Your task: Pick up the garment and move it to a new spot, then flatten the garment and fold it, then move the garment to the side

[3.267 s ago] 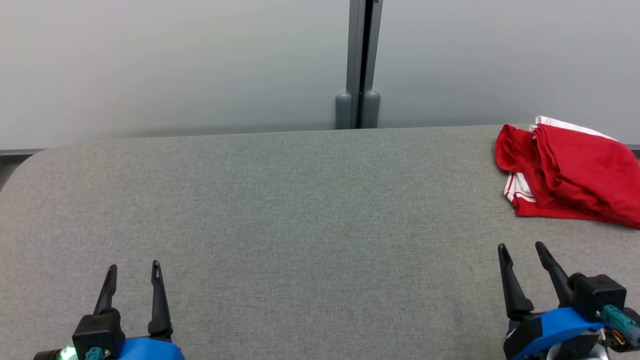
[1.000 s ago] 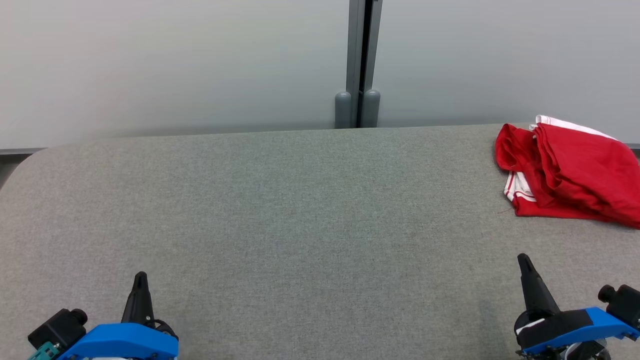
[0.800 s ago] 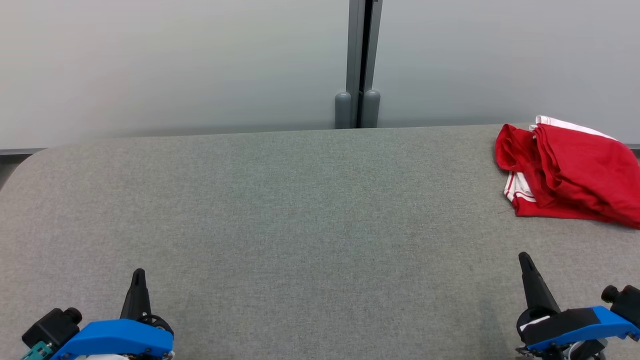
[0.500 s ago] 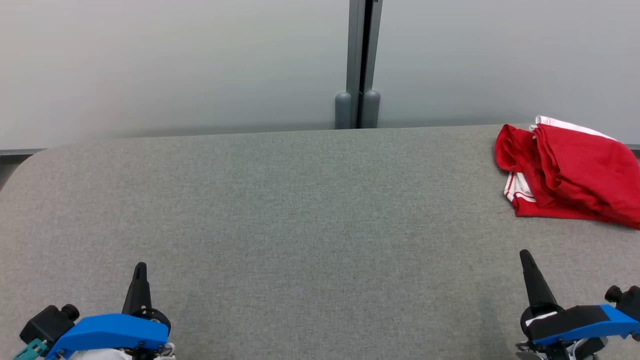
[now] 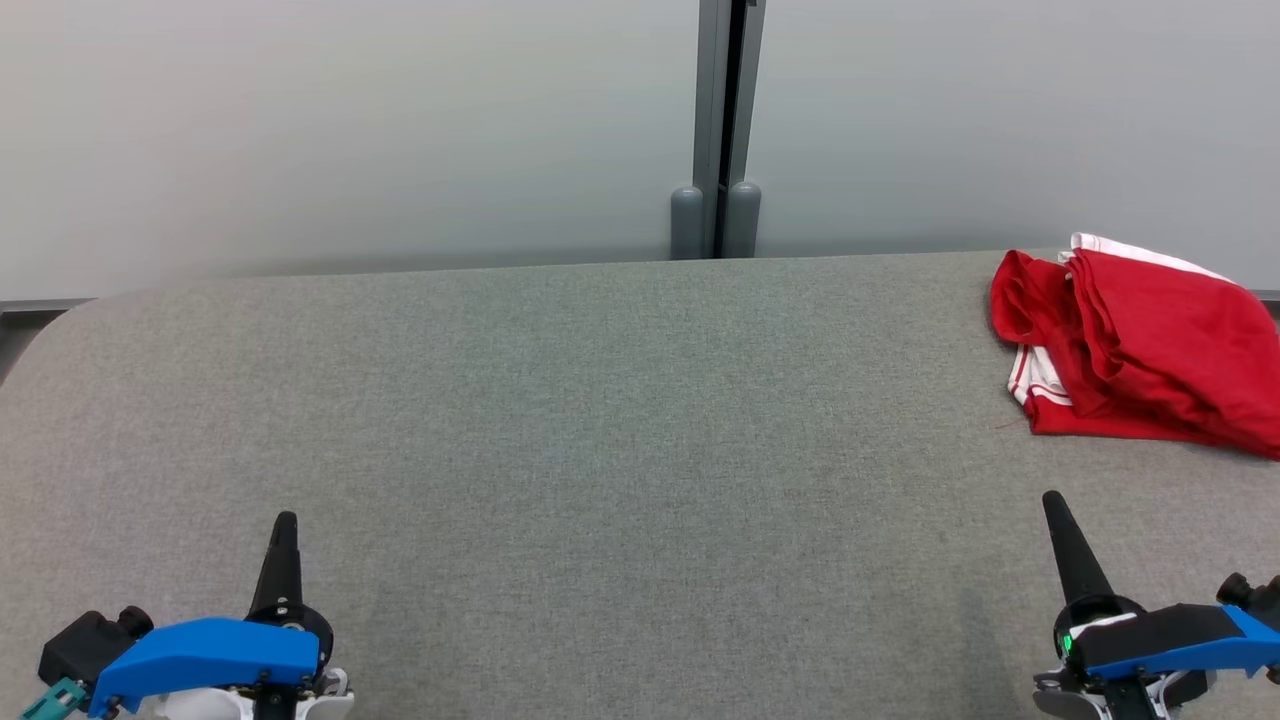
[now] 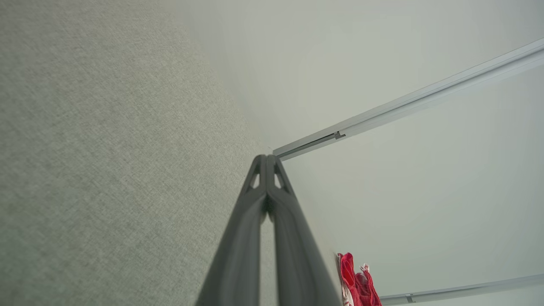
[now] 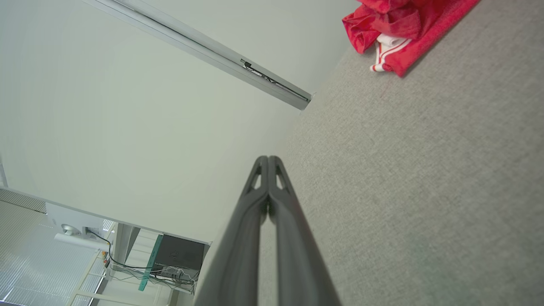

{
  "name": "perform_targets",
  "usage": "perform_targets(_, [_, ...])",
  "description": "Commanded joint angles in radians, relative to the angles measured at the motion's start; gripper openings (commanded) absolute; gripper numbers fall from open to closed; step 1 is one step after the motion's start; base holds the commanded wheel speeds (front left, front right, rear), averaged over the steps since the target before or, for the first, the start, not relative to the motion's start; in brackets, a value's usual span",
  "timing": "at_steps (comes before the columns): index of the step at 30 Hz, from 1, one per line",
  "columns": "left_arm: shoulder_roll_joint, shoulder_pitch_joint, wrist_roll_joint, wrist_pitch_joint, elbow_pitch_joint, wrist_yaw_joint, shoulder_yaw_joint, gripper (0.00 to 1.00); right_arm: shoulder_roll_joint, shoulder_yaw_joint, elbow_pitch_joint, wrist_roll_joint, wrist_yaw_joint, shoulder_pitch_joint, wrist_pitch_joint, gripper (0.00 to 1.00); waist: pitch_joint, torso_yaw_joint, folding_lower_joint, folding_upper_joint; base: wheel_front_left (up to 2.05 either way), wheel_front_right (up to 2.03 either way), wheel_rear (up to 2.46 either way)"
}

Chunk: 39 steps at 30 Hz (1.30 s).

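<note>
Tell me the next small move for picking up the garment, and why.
Probably open the right gripper and start it forward. It is shut on nothing, and the crumpled red garment lies untouched on the grey table ahead of it, much farther from the left gripper, which is also shut.

A grey fabric-covered table [image 5: 600, 420] carries a crumpled red-and-white garment [image 5: 1150, 350] at its far right corner.

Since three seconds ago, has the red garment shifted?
No. The red garment lies at the same spot right of the wall post on the table.
</note>
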Motion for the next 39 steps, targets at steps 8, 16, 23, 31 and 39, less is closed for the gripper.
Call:
perform_targets(8, [-0.006,-0.030,-0.090,0.021,-0.003,-0.022,0.023,0.00,-0.005,-0.005,-0.005,0.101,0.000,-0.030,0.015,0.00,-0.001,0.000,0.0000,-0.0001,0.00,0.00,0.00])
perform_targets(16, [-0.015,-0.035,-0.162,0.038,-0.001,-0.034,0.038,0.00,-0.005,-0.008,-0.002,0.176,0.000,-0.034,0.026,0.00,-0.002,0.001,0.0000,-0.0001,0.00,0.00,0.00])
perform_targets(23, [-0.021,-0.044,-0.220,0.050,0.001,-0.046,0.049,0.00,-0.005,-0.009,0.000,0.240,0.000,-0.040,0.035,0.00,-0.004,0.001,0.0000,-0.0001,0.00,0.00,0.00])
perform_targets(31, [-0.028,-0.051,-0.290,0.066,0.003,-0.059,0.060,0.00,-0.005,-0.012,0.002,0.315,0.000,-0.044,0.045,0.00,-0.005,0.001,0.0000,-0.0001,0.00,0.00,0.00])
perform_targets(39, [-0.034,-0.057,-0.341,0.077,0.005,-0.068,0.071,0.00,-0.005,-0.014,0.005,0.371,0.000,-0.045,0.052,0.00,-0.006,0.002,0.0000,-0.0001,0.00,0.00,0.00])
